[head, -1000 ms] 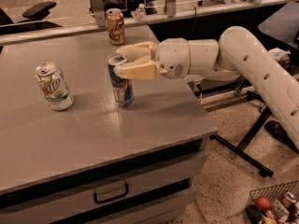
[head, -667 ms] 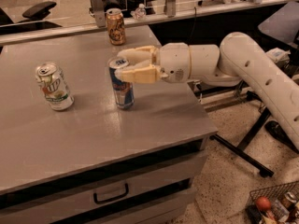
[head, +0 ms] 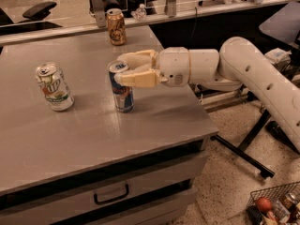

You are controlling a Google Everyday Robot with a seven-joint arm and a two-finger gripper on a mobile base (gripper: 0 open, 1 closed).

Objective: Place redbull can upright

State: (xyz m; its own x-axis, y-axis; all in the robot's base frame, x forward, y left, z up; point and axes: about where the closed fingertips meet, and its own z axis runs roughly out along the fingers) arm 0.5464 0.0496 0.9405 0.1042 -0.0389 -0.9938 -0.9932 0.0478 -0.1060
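Observation:
The redbull can (head: 123, 96), slim, blue and silver with a red mark, stands upright on the grey table (head: 93, 135) near its middle. My gripper (head: 119, 68) reaches in from the right at the can's top. One cream finger (head: 140, 78) lies across the can's near side, just below the rim. The other finger (head: 138, 57) is behind the can on its far side. The can's silver top shows between them. The gripper is opening around the can's upper part.
A wider white-and-green can (head: 53, 87) stands at the table's left. A golden-brown can (head: 116, 26) stands at the back edge. A drawer (head: 112, 193) is under the tabletop. A wire basket (head: 276, 205) with items sits on the floor at the right.
The gripper and the can have moved down a little onto the table. The other cans have not moved.

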